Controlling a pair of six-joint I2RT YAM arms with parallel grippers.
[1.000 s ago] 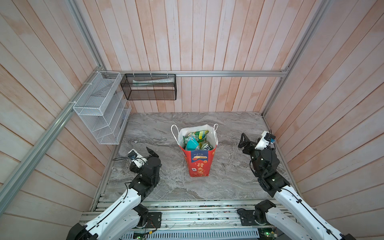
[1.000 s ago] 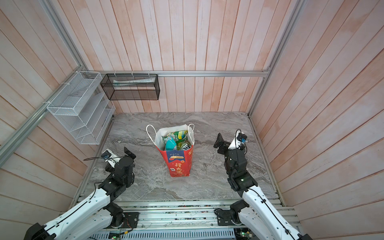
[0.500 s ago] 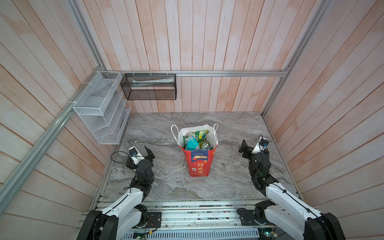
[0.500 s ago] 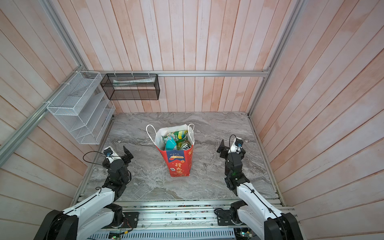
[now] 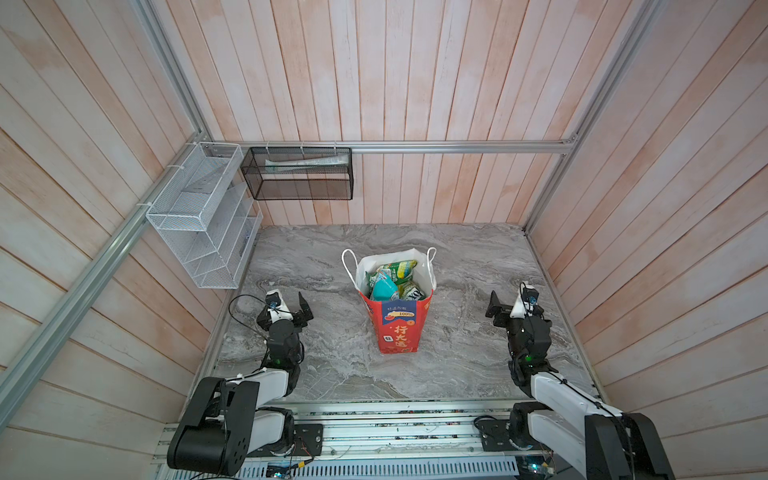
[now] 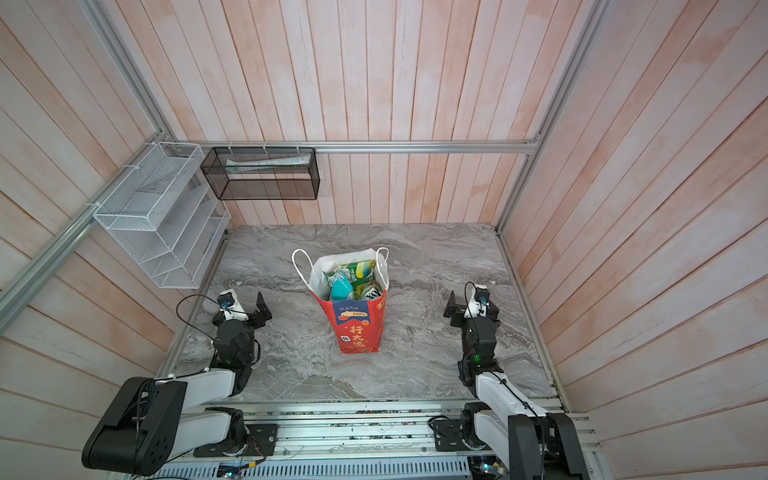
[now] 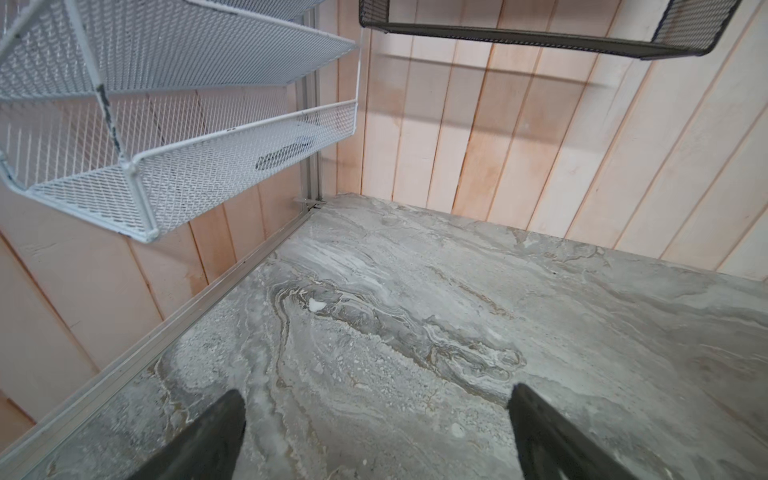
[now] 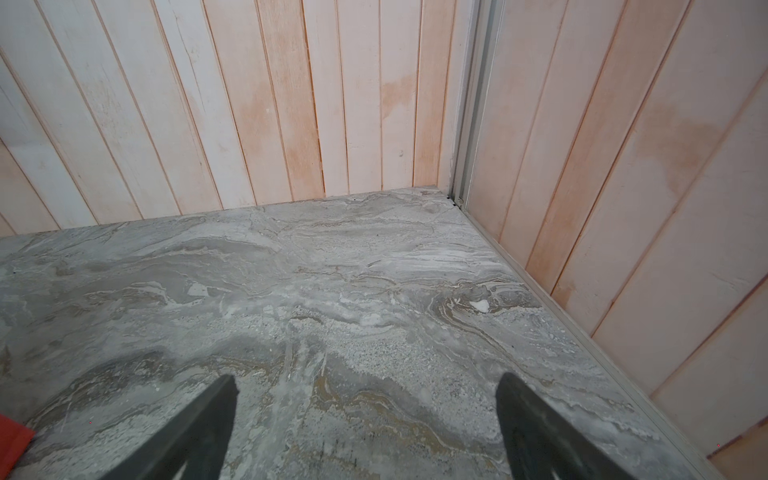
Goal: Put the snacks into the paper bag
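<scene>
The red paper bag (image 5: 397, 332) (image 6: 358, 330) stands upright mid-table in both top views, mouth open, white cord handles up. Several snacks (image 5: 391, 279) (image 6: 352, 277), green, yellow-green and teal pouches, fill it to the rim. My left gripper (image 5: 289, 305) (image 6: 245, 307) (image 7: 376, 392) hangs open and empty over bare marble, well left of the bag. My right gripper (image 5: 511, 305) (image 6: 465, 307) (image 8: 366, 379) is open and empty too, well right of the bag. A red corner of the paper bag (image 8: 12, 436) shows in the right wrist view.
A white wire mesh rack (image 5: 199, 216) (image 7: 174, 166) hangs on the left wall. A black mesh basket (image 5: 297, 178) (image 7: 540, 33) hangs on the back wall. Plank walls close in the grey marble table (image 5: 457, 266) on three sides.
Both arms have shifted at the elbows but still reach over the table beside the bag. The grippers stay open and empty. The bag has not moved.
</scene>
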